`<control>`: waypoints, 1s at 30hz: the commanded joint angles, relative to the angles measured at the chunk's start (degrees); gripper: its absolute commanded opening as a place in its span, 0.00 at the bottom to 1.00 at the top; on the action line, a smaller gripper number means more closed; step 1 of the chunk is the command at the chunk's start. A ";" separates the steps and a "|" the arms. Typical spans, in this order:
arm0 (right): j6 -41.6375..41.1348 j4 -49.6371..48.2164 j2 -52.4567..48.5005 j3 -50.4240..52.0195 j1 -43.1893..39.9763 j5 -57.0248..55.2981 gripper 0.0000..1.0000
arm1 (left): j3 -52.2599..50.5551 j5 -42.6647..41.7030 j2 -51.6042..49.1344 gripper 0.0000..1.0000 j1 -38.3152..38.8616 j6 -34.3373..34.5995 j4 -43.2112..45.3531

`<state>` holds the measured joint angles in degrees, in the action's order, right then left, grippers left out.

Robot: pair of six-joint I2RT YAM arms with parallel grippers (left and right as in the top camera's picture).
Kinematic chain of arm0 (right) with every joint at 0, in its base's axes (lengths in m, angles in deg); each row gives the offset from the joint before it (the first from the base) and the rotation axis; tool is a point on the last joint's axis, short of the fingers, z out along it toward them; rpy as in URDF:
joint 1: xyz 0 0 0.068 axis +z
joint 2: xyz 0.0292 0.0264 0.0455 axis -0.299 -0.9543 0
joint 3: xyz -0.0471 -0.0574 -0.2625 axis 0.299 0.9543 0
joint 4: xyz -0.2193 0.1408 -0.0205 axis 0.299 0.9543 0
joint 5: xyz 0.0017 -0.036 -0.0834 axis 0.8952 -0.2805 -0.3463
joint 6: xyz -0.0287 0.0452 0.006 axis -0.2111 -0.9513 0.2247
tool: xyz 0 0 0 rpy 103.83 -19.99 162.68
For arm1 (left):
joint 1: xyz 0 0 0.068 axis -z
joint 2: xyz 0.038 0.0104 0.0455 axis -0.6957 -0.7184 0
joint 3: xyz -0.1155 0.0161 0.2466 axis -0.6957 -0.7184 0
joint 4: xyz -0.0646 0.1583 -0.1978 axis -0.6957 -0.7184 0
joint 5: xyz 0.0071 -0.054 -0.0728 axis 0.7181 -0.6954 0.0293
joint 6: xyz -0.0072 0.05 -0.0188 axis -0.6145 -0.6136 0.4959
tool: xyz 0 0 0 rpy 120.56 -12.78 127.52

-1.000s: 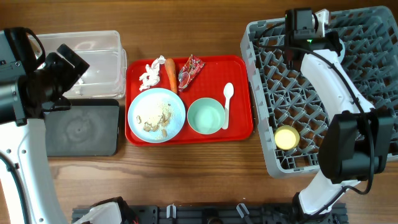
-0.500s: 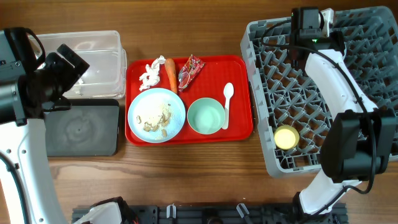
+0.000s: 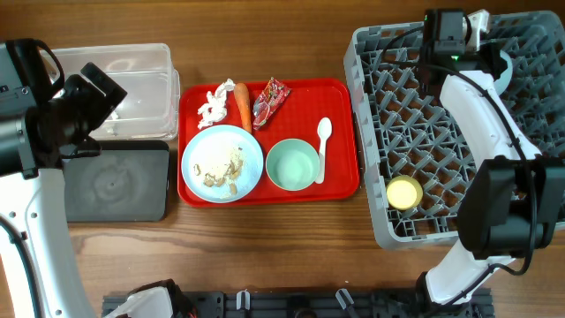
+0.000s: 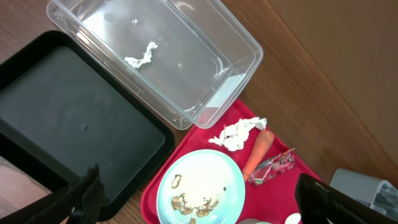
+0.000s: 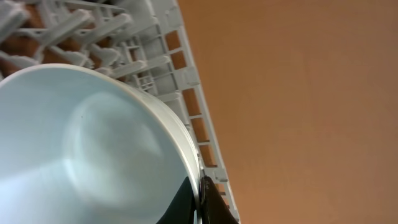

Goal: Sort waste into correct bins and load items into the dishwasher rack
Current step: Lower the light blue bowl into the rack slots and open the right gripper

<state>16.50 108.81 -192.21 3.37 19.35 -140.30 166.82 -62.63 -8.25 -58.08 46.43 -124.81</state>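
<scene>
Wood-grain table (image 3: 265, 243); glossy round bowl (image 5: 93, 155), pegged grey plastic rack (image 5: 146, 62).

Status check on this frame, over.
Right gripper shut on pale blue-white bowl rim, at dishwasher rack far edge. Left gripper open, empty, above clear plastic container. Yellow cup racked; no obstruction seen.

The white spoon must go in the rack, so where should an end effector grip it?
Come straight down and pinch the white plastic spoon across its thin handle just below the scoop; it lies flat on the red tray, and lower down the pale green bowl crowds it.
</scene>
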 commanded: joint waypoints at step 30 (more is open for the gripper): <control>-5.03 2.64 16.11 8.79 22.08 23.63 0.74 | 0.33 0.96 -0.31 1.00 -0.37 0.74 0.00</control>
<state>16.21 108.40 -184.84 12.18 36.75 -132.74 166.82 -62.63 -8.25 -58.08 46.41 -124.81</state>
